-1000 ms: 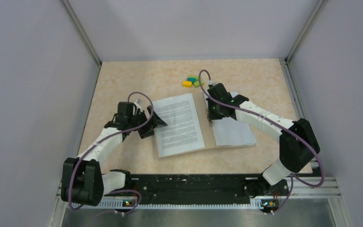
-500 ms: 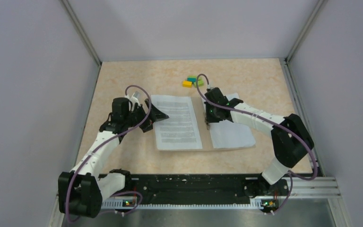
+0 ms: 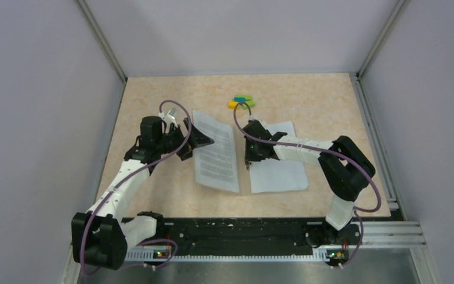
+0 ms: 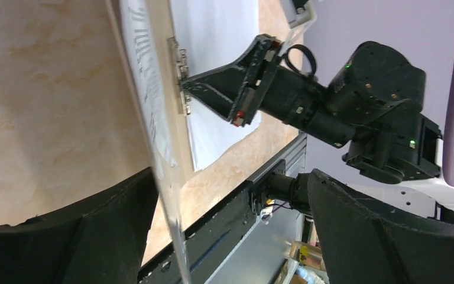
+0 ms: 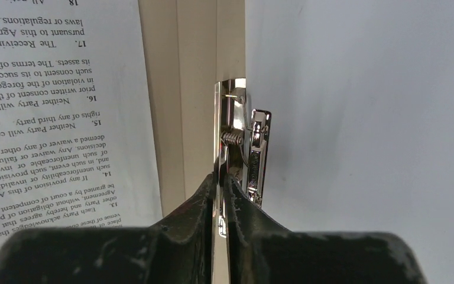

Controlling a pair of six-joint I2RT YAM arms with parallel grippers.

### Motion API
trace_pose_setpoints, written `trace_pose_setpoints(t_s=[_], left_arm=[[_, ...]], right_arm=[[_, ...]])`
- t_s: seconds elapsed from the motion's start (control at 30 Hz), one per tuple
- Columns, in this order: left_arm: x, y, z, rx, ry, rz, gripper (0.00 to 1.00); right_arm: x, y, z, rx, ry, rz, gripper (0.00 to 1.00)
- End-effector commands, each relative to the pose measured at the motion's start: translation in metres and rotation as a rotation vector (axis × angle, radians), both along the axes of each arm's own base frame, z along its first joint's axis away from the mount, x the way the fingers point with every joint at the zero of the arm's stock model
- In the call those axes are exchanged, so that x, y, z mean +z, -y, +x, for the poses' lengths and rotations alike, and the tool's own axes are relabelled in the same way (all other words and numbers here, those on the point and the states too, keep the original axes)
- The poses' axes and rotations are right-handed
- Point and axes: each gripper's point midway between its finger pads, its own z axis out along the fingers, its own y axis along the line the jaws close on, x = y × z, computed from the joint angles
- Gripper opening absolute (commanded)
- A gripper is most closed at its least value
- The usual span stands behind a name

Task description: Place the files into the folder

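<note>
Nearest the arm bases, the right gripper (image 5: 221,177) has its jaws pressed together on the lever of the metal clip (image 5: 242,130), which sits on the spine of the folder (image 5: 192,71). The folder lies open at the middle of the desk (image 3: 307,100), and only a tan strip of it shows between the papers.

To the right of the clip, a white sheet (image 3: 281,168) rests flat on the right half of the folder, showing no print on its upper side. To the left, the printed sheet (image 3: 217,157) lies against the left half. That half is tilted up off the desk along its outer edge, not flat.

A little farther back, the left gripper (image 3: 200,144) is at that raised edge with its jaws wide apart. In the left wrist view the flap's edge runs between the fingers without being squeezed. Whether one finger is propping it cannot be told.

At the far side, well apart from the folder, a few small coloured blocks (image 3: 240,102) sit in a cluster and play no part.

The task looks well advanced. Both files already sit within the folder's outline and no loose sheet shows elsewhere on the desk. What seems left is securing the papers at the clip, releasing it, and bringing the raised half over to close the folder. Whether the clip has caught any paper is not visible.
</note>
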Motion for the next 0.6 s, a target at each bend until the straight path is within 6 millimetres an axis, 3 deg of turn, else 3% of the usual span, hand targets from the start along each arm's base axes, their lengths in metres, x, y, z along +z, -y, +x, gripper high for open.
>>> trace_pose_setpoints(t_s=[0.0, 0.13, 0.3, 0.43, 0.57], left_arm=[[0.037, 0.013, 0.005, -0.067, 0.12, -0.029, 0.99], [0.048, 0.018, 0.006, -0.08, 0.138, -0.031, 0.99], [0.064, 0.029, 0.007, -0.102, 0.167, -0.022, 0.99], [0.074, 0.046, 0.005, -0.14, 0.192, -0.003, 0.99], [0.077, 0.062, 0.005, -0.162, 0.204, 0.008, 0.99]], right_arm=[[0.009, -0.047, 0.003, 0.007, 0.009, 0.149, 0.13], [0.012, -0.065, 0.0, 0.019, -0.003, 0.204, 0.18], [0.029, -0.077, 0.002, 0.03, 0.007, 0.255, 0.29], [0.052, -0.066, 0.009, 0.004, 0.044, 0.272, 0.4], [0.075, -0.038, 0.014, -0.044, 0.079, 0.298, 0.49]])
